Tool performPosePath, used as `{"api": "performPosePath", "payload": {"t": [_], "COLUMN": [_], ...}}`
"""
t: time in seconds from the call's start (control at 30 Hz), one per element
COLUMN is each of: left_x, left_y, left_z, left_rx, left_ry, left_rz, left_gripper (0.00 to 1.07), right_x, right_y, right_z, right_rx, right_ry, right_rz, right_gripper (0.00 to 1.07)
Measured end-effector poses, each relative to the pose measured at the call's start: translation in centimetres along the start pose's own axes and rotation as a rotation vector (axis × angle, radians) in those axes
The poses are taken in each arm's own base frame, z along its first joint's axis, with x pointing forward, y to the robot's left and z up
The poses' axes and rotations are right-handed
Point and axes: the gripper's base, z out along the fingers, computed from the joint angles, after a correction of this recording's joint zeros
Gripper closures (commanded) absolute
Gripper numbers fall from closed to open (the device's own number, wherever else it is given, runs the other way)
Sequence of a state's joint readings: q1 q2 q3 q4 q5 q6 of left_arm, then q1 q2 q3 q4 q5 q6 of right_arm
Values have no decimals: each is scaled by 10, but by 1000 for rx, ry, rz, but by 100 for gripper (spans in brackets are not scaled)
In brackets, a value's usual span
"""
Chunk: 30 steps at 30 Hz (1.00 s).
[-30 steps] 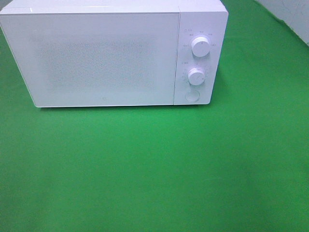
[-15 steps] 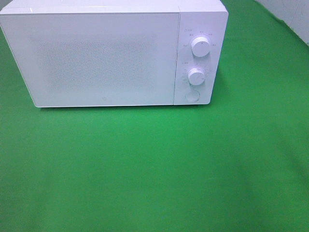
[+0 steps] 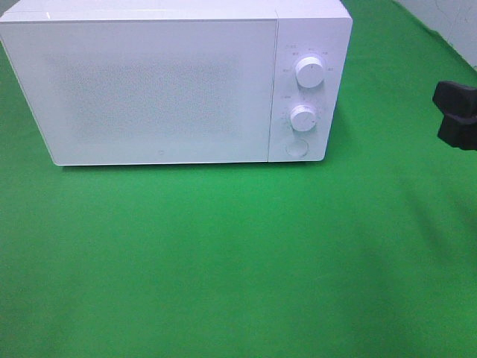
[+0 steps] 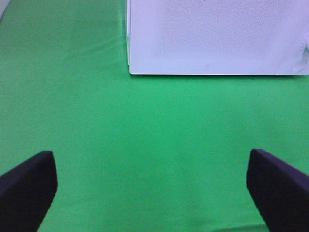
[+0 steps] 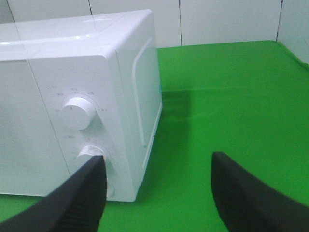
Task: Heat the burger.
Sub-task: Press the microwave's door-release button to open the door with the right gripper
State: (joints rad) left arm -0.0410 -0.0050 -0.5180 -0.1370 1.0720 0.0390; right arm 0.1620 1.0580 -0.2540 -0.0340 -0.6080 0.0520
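Observation:
The burger is out of view in every frame. The white microwave point(image 3: 160, 89) stands at the back of the green cloth with its door shut. My right gripper point(image 3: 456, 113) pokes in at the right edge of the exterior high view, to the right of the microwave's control panel and apart from it. Its black fingers point(image 5: 82, 193) are open with nothing between them. In the right wrist view the right gripper point(image 5: 157, 162) faces the microwave point(image 5: 96, 72) corner with the dials. My left gripper point(image 4: 153, 188) is open and empty above bare cloth, in front of the microwave point(image 4: 212, 34).
The control panel carries an upper dial point(image 3: 310, 72), a lower dial point(image 3: 304, 118) and a round button point(image 3: 297, 148). Green cloth point(image 3: 238, 261) covers the table. A white tiled wall point(image 5: 217, 21) stands behind.
My right gripper has come into the exterior high view at the right edge; it was out of that view before. The microwave has not moved.

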Motion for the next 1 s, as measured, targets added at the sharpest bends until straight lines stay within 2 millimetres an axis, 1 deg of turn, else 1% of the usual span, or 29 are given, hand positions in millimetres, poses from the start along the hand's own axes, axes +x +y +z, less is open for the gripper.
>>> {"api": "performPosePath", "payload": {"t": [0.03, 0.13, 0.17, 0.2, 0.27, 0.3, 0.33, 0.37, 0.4, 0.5, 0.53, 0.57, 0.6, 0.63, 0.67, 0.7, 0.73, 0.77, 0.8, 0.83, 0.87, 0.9, 0.93, 0.97, 1.0], "left_x": [0, 0, 0, 0, 0, 0, 0, 0, 0, 0, 0, 0, 0, 0, 0, 0, 0, 0, 0, 0, 0, 0, 0, 0, 0], "left_y": [0, 0, 0, 0, 0, 0, 0, 0, 0, 0, 0, 0, 0, 0, 0, 0, 0, 0, 0, 0, 0, 0, 0, 0, 0], "left_z": [0, 0, 0, 0, 0, 0, 0, 0, 0, 0, 0, 0, 0, 0, 0, 0, 0, 0, 0, 0, 0, 0, 0, 0, 0], "left_rx": [0, 0, 0, 0, 0, 0, 0, 0, 0, 0, 0, 0, 0, 0, 0, 0, 0, 0, 0, 0, 0, 0, 0, 0, 0], "left_ry": [0, 0, 0, 0, 0, 0, 0, 0, 0, 0, 0, 0, 0, 0, 0, 0, 0, 0, 0, 0, 0, 0, 0, 0, 0], "left_rz": [0, 0, 0, 0, 0, 0, 0, 0, 0, 0, 0, 0, 0, 0, 0, 0, 0, 0, 0, 0, 0, 0, 0, 0, 0], "left_gripper": [6, 6, 6, 6, 6, 6, 6, 6, 6, 6, 6, 6, 6, 6, 6, 6, 6, 6, 6, 6, 6, 6, 6, 6, 6], "right_x": [5, 8, 13, 13, 22, 22, 27, 27, 33, 35, 40, 44, 44, 47, 47, 51, 51, 55, 55, 57, 57, 58, 58, 58, 59], "right_y": [-2, -3, -2, -2, 10, 10, 18, 18, 27, 30, 37, 43, 43, 50, 50, 55, 55, 62, 62, 72, 72, 76, 87, 87, 97], "right_z": [7, 10, 15, 15, 22, 22, 26, 26, 29, 30, 31, 32, 32, 32, 32, 32, 32, 33, 33, 34, 34, 36, 39, 39, 44], "right_rx": [23, 32, 43, 43, 28, 28, 24, 24, 23, 35, 52, 71, 71, 74, 74, 79, 79, 73, 73, 54, 54, 46, 17, 17, -6], "right_ry": [16, 26, 46, 46, 70, 70, 82, 82, 96, 101, 103, 94, 94, 88, 88, 91, 91, 102, 102, 113, 113, 113, 114, 114, 113], "right_rz": [3, 6, 14, 14, -36, -36, -64, -64, -84, -85, -94, -93, -93, -95, -95, -97, -97, -96, -96, -98, -98, -99, -107, -107, -113], "right_gripper": [46, 45, 45, 45, 45, 45, 45, 45, 45, 44, 41, 35, 35, 31, 31, 29, 29, 31, 31, 32, 32, 32, 32, 32, 32]}}
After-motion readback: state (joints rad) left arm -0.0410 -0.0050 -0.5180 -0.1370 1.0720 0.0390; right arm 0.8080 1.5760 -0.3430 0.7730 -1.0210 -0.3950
